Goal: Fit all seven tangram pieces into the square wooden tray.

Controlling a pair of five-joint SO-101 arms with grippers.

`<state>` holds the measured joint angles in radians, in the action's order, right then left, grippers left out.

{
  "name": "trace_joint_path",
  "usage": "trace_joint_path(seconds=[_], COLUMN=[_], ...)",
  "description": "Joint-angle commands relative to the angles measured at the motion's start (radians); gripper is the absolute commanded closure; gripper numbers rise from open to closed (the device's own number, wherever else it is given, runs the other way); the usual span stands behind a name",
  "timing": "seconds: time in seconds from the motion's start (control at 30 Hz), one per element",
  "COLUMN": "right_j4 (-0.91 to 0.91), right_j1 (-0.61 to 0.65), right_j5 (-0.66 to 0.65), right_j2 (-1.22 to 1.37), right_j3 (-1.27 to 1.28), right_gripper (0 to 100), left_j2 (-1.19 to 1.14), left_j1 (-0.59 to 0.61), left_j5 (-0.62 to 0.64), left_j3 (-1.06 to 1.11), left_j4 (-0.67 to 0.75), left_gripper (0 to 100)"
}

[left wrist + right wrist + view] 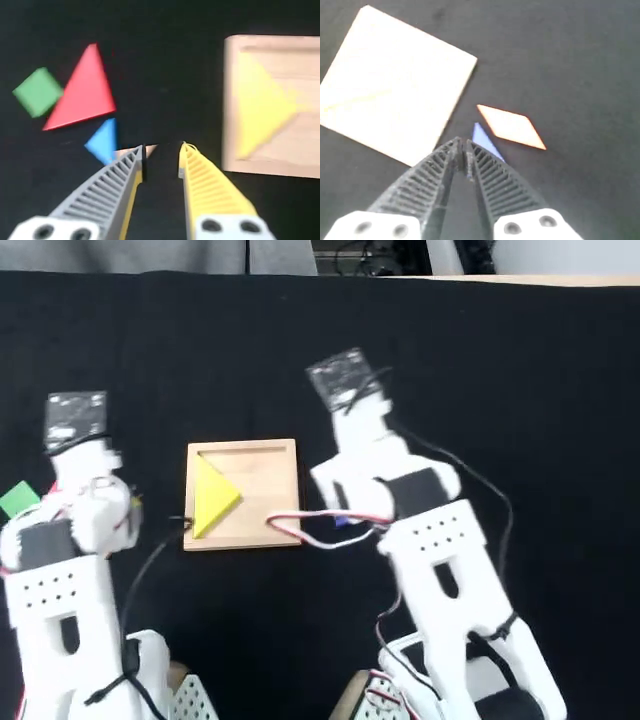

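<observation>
Lying in tray [242, 445]: yellow triangle [212, 498] | right fingers [440, 170] closed | left fingers [205, 180] apart

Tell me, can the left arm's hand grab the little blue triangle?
Probably yes. The left hand is open, and the little blue triangle lies uncovered just beside its grey finger. The red triangle sits close, so it might get bumped.

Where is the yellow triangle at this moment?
In the high view the yellow triangle lies inside the tray, against its left wall, tip pointing towards the middle.
</observation>
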<state>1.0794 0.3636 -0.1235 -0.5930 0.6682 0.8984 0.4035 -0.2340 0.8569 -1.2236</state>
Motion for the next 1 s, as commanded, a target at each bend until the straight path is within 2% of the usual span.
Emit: trace_joint_path(seconds=[0.0,0.17,0.23,0.33,0.4,0.67,0.97], right_j4=[-0.032,-0.193,-0.25,-0.302,-0.315,-0.387,-0.391], right_j1=[0.051,0.077,0.077,0.077,0.077,0.077,0.077], right_j5=[-0.021,-0.015,-0.015,-0.015,-0.015,-0.021,-0.023], right_j2=[0.056,0.209,0.259,0.308,0.321,0.328,0.329], right_j3=[-0.007,0.039,0.064,0.088,0.102,0.157,0.16], right_gripper=[98.7,98.7,98.7,98.7,98.7,98.7,98.7], left_j2=[-0.038,-0.232,-0.35,-0.546,-0.671,-1.083,-1.373], left_j1=[0.239,0.378,0.378,0.349,0.343,0.291,0.288], left_j5=[-0.19,-0.342,-0.407,-0.549,-0.629,-0.66,-0.752], left_j3=[-0.061,-0.278,-0.363,-0.49,-0.581,-0.894,-1.139], left_j4=[0.021,0.028,0.003,-0.077,-0.106,-0.107,-0.114], left_gripper=[87,86,85,75,72,72,72])
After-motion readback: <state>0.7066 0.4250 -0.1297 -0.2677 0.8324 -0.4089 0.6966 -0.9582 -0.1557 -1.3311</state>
